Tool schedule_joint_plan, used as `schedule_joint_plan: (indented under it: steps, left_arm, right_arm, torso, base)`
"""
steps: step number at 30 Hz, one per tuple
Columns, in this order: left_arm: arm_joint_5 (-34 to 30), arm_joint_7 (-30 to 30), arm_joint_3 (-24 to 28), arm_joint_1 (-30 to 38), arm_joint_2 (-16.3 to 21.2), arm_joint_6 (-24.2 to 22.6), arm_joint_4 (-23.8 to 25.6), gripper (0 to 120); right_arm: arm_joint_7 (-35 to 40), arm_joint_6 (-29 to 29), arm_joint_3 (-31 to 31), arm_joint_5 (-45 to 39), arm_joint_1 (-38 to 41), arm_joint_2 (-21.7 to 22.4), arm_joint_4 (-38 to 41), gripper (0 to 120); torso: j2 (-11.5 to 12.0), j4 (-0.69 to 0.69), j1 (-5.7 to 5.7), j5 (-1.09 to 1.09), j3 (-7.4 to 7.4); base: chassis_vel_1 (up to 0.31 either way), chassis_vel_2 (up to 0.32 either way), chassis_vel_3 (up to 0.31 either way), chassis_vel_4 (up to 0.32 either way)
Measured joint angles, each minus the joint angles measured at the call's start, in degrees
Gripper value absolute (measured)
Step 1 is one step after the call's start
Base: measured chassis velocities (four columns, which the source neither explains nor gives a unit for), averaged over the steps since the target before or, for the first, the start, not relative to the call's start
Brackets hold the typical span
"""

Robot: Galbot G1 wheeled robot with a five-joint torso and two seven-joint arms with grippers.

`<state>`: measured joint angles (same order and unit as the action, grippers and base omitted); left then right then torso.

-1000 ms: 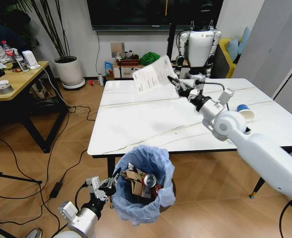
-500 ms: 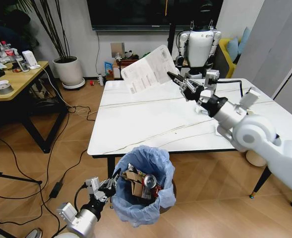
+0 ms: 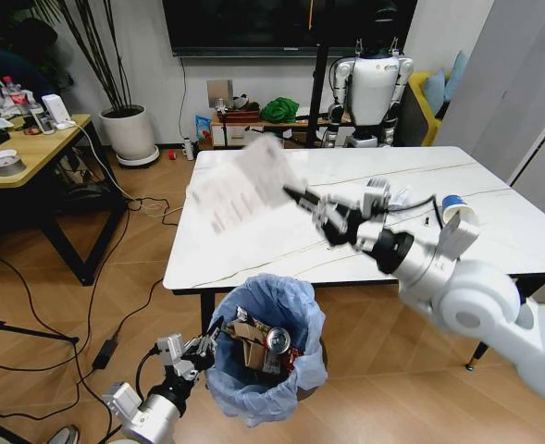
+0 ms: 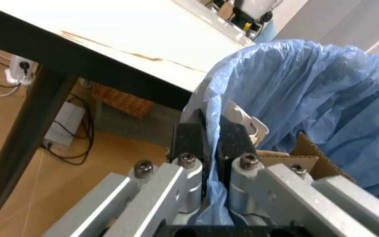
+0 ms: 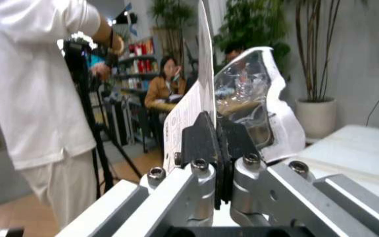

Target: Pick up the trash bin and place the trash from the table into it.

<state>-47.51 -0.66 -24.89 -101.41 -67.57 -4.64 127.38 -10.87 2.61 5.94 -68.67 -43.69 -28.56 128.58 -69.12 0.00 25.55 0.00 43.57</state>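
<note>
Printed sheets point(image 3: 240, 185) now nearer trash bin point(image 3: 270, 344)

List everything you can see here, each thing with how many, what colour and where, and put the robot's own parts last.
Round trash bin lined with crinkled light-blue plastic bag: one, on the floor at the table's near edge.
Litter of brown cardboard and a red can: several pieces, inside the bin.
White printed paper sheet: one, in the air over the table's near left part.
Blue-and-white paper cup: one, on the table's right side.
Glossy white marble-look table: one, centre.
Tan wooden desk: one, far left.
White planter: one, by the back wall.
Left claw: one, shut on the bin's rim.
Right claw: one, shut on the sheet.
</note>
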Motion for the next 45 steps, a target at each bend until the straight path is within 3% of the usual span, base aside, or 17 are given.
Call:
schedule_joint_plan:
  steps: [19, 31, 45]
  left_arm:
    - [0.35, 0.02, -1.5, -1.75, -0.81, 0.03, 1.82, 0]
    - [-0.13, 0.19, -2.62, -2.37, 0.26, 0.05, 2.26, 0]
    - [-0.51, 0.41, -3.27, -2.82, 0.96, 0.07, 1.62, 0]
  right_arm:
    - [-1.34, 0.7, 3.11, 5.54, -4.25, 1.85, 1.08, 0]
    - [-3.77, 2.28, 2.39, 11.34, -9.86, 2.58, -2.11, 0]
    - [-4.06, 2.75, 1.92, 10.95, -8.72, 2.77, -2.08, 0]
  torso:
    - [0.0, 0.02, 0.0, 0.0, 0.0]
    - [0.0, 0.01, 0.0, 0.0, 0.0]
    - [0.0, 0.02, 0.0, -0.01, 0.0]
  base:
    - [0.0, 0.0, 0.0, 0.0]
    - [0.0, 0.0, 0.0, 0.0]
    - [0.0, 0.0, 0.0, 0.0]
